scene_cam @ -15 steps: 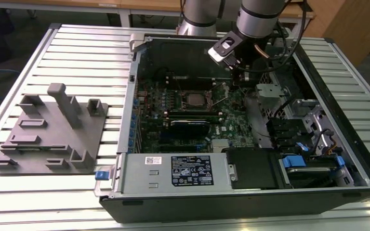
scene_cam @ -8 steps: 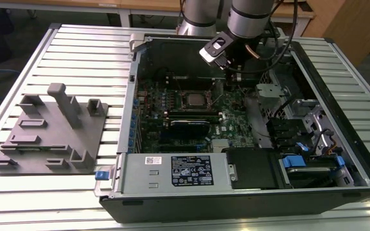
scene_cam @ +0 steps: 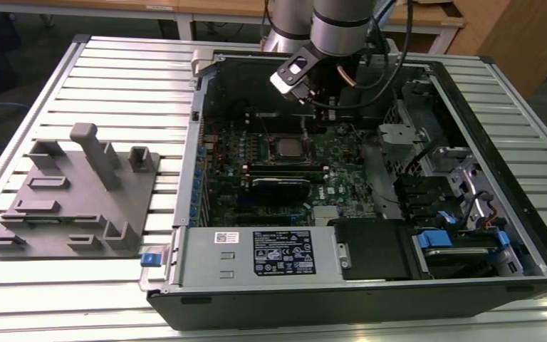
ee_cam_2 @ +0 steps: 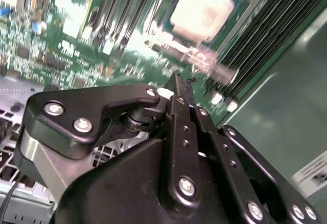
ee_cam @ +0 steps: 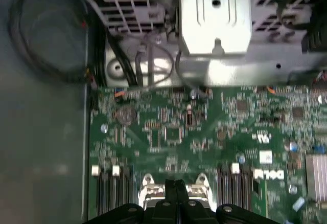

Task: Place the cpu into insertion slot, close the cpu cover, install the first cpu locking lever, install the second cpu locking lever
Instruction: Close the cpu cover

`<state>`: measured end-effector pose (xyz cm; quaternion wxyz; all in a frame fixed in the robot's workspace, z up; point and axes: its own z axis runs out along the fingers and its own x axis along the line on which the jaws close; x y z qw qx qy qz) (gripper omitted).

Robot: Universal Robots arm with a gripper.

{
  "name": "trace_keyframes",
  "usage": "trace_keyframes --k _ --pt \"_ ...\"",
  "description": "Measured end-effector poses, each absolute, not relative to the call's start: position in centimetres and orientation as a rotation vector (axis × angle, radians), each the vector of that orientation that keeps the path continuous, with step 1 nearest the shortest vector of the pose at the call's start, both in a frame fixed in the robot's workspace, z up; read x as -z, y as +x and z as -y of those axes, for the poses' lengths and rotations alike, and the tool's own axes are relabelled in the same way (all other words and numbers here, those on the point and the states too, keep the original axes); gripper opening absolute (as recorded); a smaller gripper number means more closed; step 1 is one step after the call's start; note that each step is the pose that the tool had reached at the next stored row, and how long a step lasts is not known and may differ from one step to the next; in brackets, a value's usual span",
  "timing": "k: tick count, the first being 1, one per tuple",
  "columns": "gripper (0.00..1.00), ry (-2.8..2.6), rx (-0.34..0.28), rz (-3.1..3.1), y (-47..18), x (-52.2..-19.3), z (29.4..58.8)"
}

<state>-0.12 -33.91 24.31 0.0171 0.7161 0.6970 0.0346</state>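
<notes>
A: On the slatted metal bench (scene_cam: 122, 78): open computer case (scene_cam: 501, 142), grey fixture plate (scene_cam: 74, 192) beside it, wooden furniture (scene_cam: 521, 35) behind. Pincer?

B: Pincer (ee_cam_2: 181, 83) pressed together, empty, over the green board (scene_cam: 340, 171). The cpu (scene_cam: 288, 148) sits in the insertion slot (scene_cam: 271, 149), mid-board.

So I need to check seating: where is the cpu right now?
In the exterior view the cpu lies in the insertion slot on the motherboard, beside the long black memory slots.
</notes>
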Motion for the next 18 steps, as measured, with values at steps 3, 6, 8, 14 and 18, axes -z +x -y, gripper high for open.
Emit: trace_keyframes --k 3,6,8,14,18 --pt "0.10 2.224 -0.110 -2.165 -0.6 -24.3 33.9" --pt "0.10 2.224 -0.111 -2.165 -1.5 -24.3 33.9" --pt "0.10 2.224 -0.111 -2.165 -1.5 -24.3 33.9" --pt "0.10 2.224 -0.111 -2.165 -2.7 -24.3 33.9" --pt "0.10 2.224 -0.111 -2.165 -2.8 -24.3 33.9"
